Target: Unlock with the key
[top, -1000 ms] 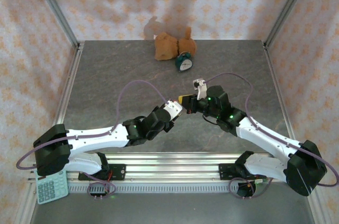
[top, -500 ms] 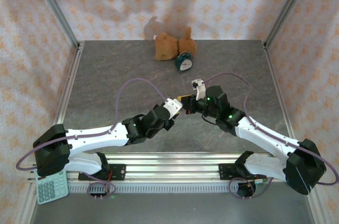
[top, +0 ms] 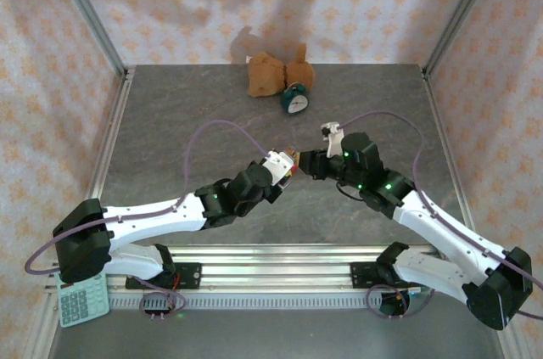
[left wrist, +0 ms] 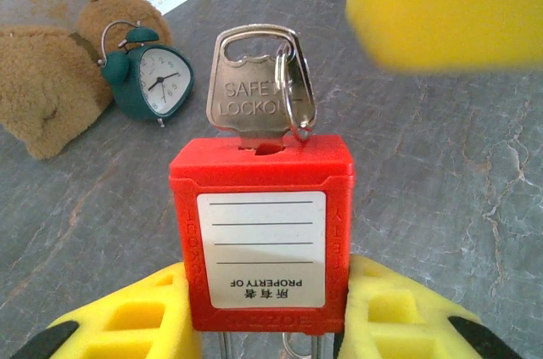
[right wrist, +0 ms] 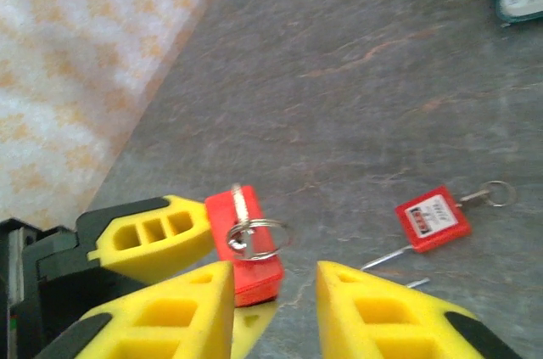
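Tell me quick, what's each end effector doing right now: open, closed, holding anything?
Left end effector: closed on the red padlock with the key in it.
Right end effector: open, holding nothing.

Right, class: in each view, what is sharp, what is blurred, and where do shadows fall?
Left wrist view: the red plastic padlock and its silver metal key are sharp, lettering readable; the right gripper's yellow fingertip at top right is out of focus. Right wrist view: soft throughout, the label on the second red padlock lying flat unreadable. Top external view: soft shadows on the patterned back wall.
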{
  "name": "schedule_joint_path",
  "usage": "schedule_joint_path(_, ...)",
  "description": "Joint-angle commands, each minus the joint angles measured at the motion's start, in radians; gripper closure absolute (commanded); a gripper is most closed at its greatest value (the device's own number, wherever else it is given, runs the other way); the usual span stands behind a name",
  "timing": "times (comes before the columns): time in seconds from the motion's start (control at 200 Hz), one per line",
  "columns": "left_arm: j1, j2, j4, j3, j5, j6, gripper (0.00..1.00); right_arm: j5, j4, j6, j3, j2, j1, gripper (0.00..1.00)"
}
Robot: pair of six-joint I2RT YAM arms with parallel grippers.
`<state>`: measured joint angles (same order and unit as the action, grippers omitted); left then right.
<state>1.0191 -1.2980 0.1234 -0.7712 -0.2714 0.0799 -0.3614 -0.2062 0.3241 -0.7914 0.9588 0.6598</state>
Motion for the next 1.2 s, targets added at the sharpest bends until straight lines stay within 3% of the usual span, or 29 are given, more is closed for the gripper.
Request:
schedule_joint_path(0.0, -0.004, 0.032, 0.003, 0.001, -0.031, 0.0, 0.82, 0.062, -0.094, 0.008, -0.044, -0.036, -0.012, 0.67)
schedule_joint_path(0.27, -0.003, -0.001, -0.076, -0.043, -0.114, 0.086, 0.82, 0.117, -0.137, 0.008, -0.063, -0.081, -0.039, 0.6)
schedule_joint_path(0.475, 0.026, -0.07, -0.088, -0.088, -0.363, 0.331, 0.83, 0.095, -0.149, 0.01, -0.062, -0.079, -0.105, 0.58)
schedule_joint_path(0.656, 0.057, -0.118, 0.142, -0.034, -0.527, 0.623, 0.84, 0.043, -0.148, 0.013, -0.058, -0.063, -0.137, 0.57)
schedule_joint_path(0.956, 0.093, -0.211, 0.333, -0.005, -0.599, 0.873, 0.84, 0.008, -0.159, 0.016, -0.044, -0.057, -0.14, 0.54)
schedule_joint_path(1.191, 0.142, -0.328, 0.625, 0.044, -0.642, 1.115, 0.84, 0.017, -0.171, 0.017, -0.03, -0.052, -0.141, 0.51)
